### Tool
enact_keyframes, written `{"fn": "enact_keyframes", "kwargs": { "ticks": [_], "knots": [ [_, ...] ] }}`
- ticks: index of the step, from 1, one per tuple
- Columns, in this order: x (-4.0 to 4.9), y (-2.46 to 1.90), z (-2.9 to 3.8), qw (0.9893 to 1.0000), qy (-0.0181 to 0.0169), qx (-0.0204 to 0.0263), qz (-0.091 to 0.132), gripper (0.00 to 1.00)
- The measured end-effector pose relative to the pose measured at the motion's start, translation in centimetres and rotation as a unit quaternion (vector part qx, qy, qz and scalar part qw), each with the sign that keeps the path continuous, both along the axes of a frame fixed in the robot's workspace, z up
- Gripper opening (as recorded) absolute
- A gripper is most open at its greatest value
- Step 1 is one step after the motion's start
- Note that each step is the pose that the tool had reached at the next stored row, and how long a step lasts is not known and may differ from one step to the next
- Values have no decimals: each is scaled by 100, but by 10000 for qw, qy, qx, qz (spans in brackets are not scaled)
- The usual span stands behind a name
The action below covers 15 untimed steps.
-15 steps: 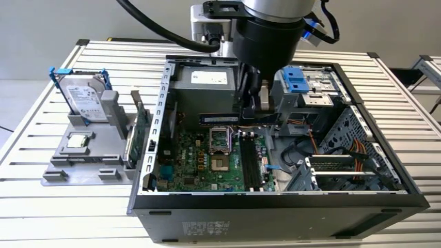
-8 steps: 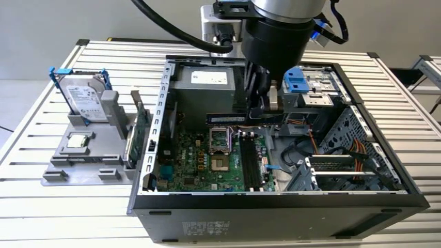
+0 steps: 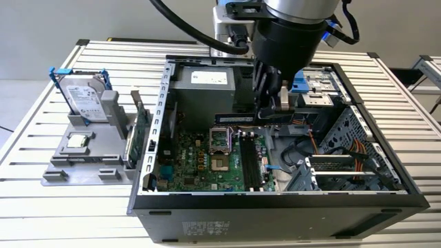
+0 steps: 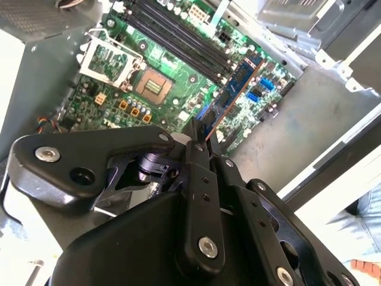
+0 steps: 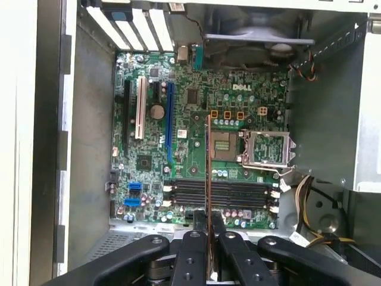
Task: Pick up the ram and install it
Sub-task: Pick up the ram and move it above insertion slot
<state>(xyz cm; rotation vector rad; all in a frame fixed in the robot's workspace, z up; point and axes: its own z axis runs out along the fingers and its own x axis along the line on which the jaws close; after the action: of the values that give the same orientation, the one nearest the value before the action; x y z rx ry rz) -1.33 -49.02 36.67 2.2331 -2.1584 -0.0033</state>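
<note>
My gripper hangs inside the open computer case, shut on the ram, a long dark stick held level above the motherboard. In the second wrist view the ram sticks out past the fingertips over the green board. The first wrist view shows the ram edge-on as a thin line rising from the gripper, crossing the black memory slots. Those slots lie lower than the stick and nearer the case's front wall, with a gap between stick and board.
On a grey holder at the exterior view's left stand a silver hard drive in a blue frame, a chip and a green card with a bracket. A power supply, a CPU socket and cables crowd the case.
</note>
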Motion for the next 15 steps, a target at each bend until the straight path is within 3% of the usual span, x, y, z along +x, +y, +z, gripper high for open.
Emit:
{"fn": "enact_keyframes", "kwargs": {
  "ticks": [15],
  "knots": [
    [279,1,0,10000,0,0,0,0]
  ]
}}
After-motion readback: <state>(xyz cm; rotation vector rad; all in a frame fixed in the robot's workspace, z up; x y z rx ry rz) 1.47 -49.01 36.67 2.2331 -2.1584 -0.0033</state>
